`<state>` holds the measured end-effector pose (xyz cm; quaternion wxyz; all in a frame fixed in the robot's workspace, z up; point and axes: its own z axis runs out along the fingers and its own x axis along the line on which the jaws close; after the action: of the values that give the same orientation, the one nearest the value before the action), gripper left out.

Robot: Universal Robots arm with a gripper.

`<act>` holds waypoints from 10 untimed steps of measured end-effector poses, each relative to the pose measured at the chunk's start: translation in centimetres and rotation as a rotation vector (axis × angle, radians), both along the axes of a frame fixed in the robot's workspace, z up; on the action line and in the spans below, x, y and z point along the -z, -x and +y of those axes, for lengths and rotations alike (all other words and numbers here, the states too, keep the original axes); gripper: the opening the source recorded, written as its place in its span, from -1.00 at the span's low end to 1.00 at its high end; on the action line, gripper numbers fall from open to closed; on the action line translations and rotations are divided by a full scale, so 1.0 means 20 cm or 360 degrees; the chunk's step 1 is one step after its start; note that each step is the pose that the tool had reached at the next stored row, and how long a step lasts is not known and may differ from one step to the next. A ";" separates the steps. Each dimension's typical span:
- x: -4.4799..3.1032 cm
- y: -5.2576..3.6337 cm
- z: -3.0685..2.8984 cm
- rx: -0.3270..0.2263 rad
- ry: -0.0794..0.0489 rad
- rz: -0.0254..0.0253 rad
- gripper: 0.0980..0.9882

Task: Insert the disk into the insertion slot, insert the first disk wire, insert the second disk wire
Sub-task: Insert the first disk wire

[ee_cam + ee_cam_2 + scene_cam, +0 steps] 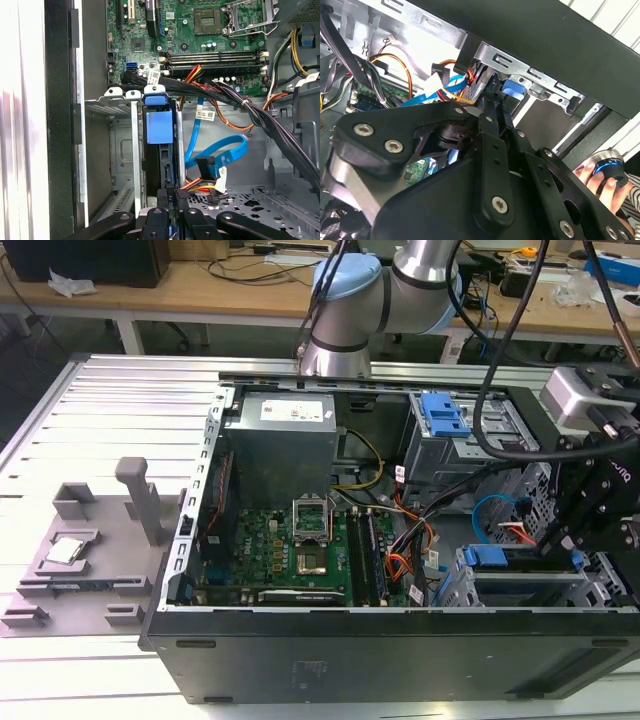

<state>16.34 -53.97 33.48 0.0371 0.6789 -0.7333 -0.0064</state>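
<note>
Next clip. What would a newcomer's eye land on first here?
The open computer case lies on the ribbed metal table, its green motherboard exposed. At the exterior view's right the gripper hangs over the insertion slot, where the disk in its bright blue carrier sits in the bay, with the second disk wire curling beside it. In the second wrist view, a person's hand holds a round black device.
</note>
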 end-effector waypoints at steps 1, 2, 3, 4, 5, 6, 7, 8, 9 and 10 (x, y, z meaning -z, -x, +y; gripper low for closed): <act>0.001 0.000 0.000 0.0000 0.0000 0.00002 -0.80; 0.000 0.000 0.000 0.0000 0.0000 0.00003 -0.66; -0.007 0.000 0.000 0.0000 0.0001 0.00002 -0.66; -0.029 0.000 0.000 0.0000 0.0000 0.00002 -0.66; -0.055 0.000 0.000 0.0000 0.0000 0.00002 -0.66; -0.081 0.000 0.000 0.0000 0.0000 0.00002 -0.66; -0.106 0.000 0.000 0.0000 0.0000 0.00001 -0.66; -0.128 0.000 0.002 0.0000 0.0000 0.00001 -0.66; -0.146 0.000 0.003 0.0000 0.0001 0.00000 -0.66; -0.178 0.000 0.003 0.0000 0.0000 0.00000 -0.69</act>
<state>16.33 -53.91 37.04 0.0372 0.6788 -0.7333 -0.0063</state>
